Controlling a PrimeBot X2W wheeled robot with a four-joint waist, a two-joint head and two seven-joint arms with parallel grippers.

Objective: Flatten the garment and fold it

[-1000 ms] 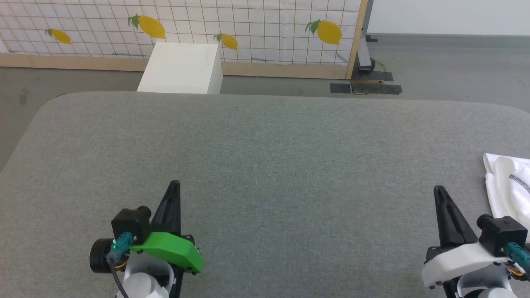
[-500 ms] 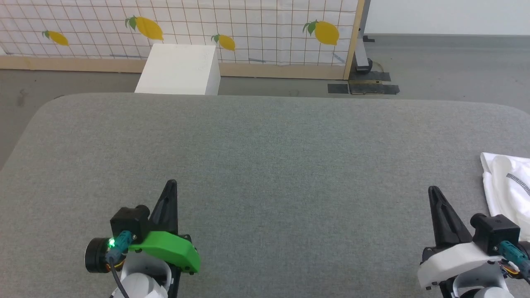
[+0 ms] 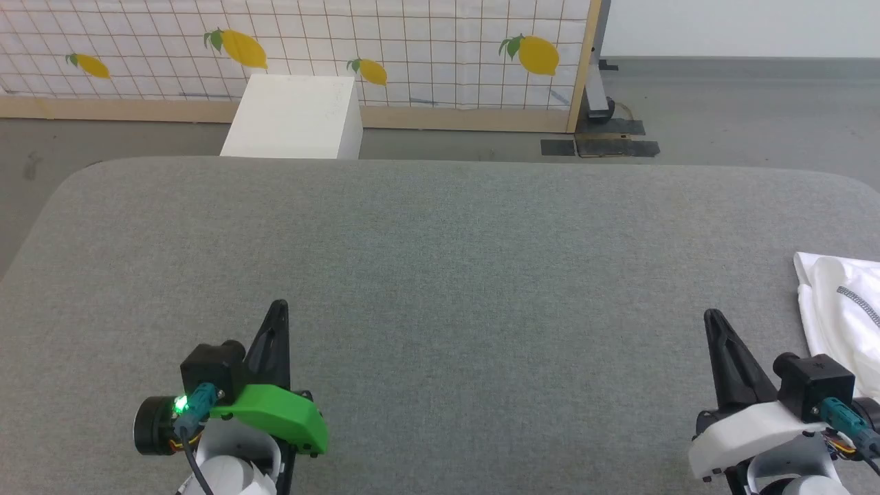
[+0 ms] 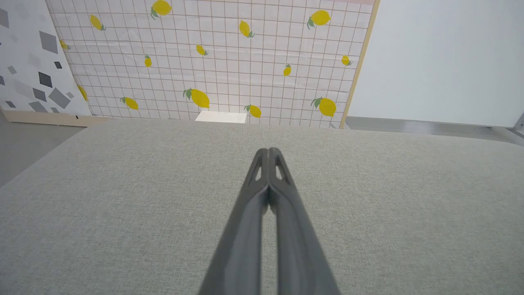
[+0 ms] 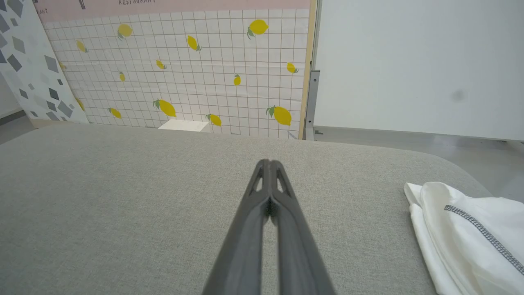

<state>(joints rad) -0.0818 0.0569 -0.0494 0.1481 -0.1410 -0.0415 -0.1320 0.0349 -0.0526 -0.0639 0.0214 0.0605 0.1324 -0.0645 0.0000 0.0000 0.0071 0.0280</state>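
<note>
Head view, left gripper (image 3: 278,309): pinched closed, empty, hovering at 7 o'clock over grey padded table (image 3: 440,227).
Head view, right gripper (image 3: 712,319): pinched closed, empty, at 5 o'clock.
Head view, garment (image 3: 825,323): lying bunched at 4 o'clock, near right gripper, not touching.
Left wrist view: fingertips meeting above bare table.
Right wrist view, garment (image 5: 458,229): crumpling at 4 o'clock.
Step in hand: probably reaching; parting jaws first, pinching near edge, dragging centreward.

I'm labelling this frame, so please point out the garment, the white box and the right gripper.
garment (image 5: 454,241): right wrist view, white fabric left of the zigzag stitching.
white box (image 3: 289,117): head view, its top face.
right gripper (image 5: 268,164): right wrist view, its closed fingertips.
</note>
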